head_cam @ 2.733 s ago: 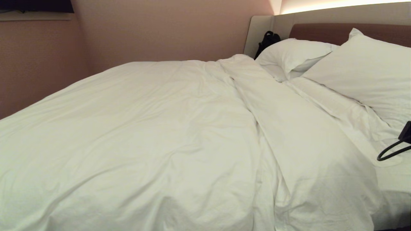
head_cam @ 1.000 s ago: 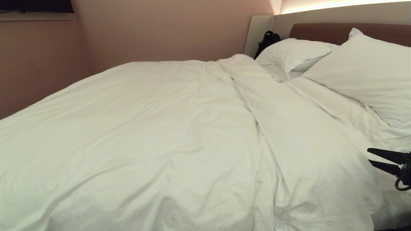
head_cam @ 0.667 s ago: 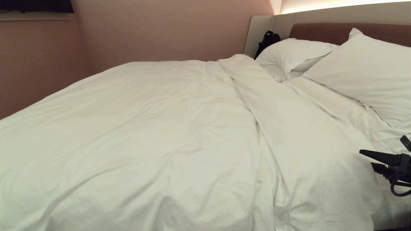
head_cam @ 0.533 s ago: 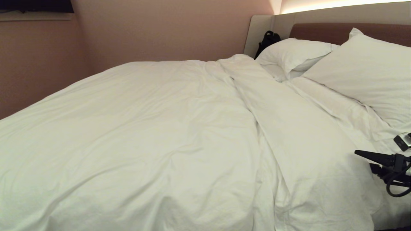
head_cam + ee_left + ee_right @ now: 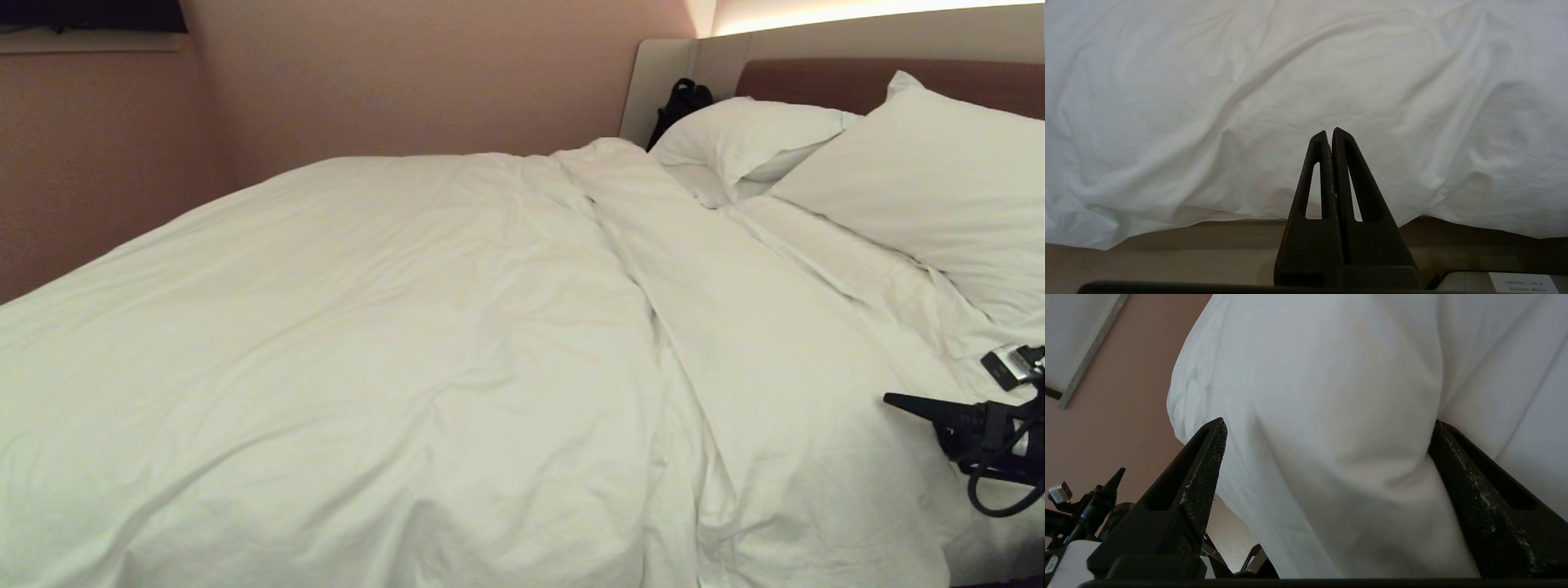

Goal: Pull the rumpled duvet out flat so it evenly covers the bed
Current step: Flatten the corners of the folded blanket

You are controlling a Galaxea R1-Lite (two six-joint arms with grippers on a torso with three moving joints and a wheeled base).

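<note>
In the head view we see the duvet [image 5: 408, 343] lying over most of the bed [image 5: 865, 82], puffy and softly creased, with a long folded ridge running from the near edge up toward the two plump pillows [image 5: 922, 180]. Our right claw [image 5: 922, 412] sits low at the right edge, just beside that turned-back strip, one dark pointed finger showing. We judge this as the reach for a grip: the next move calls for closing on the folded edge and drawing it toward the pillows.

In the left wrist view, our left claw [image 5: 1333, 136] is closed on nothing, parked near the hanging duvet hem above the floor.

In the right wrist view, the right claw's rough black fingers [image 5: 1204, 457] stand wide apart, with a rounded bulge of white cotton between them, not yet pinched.
</note>
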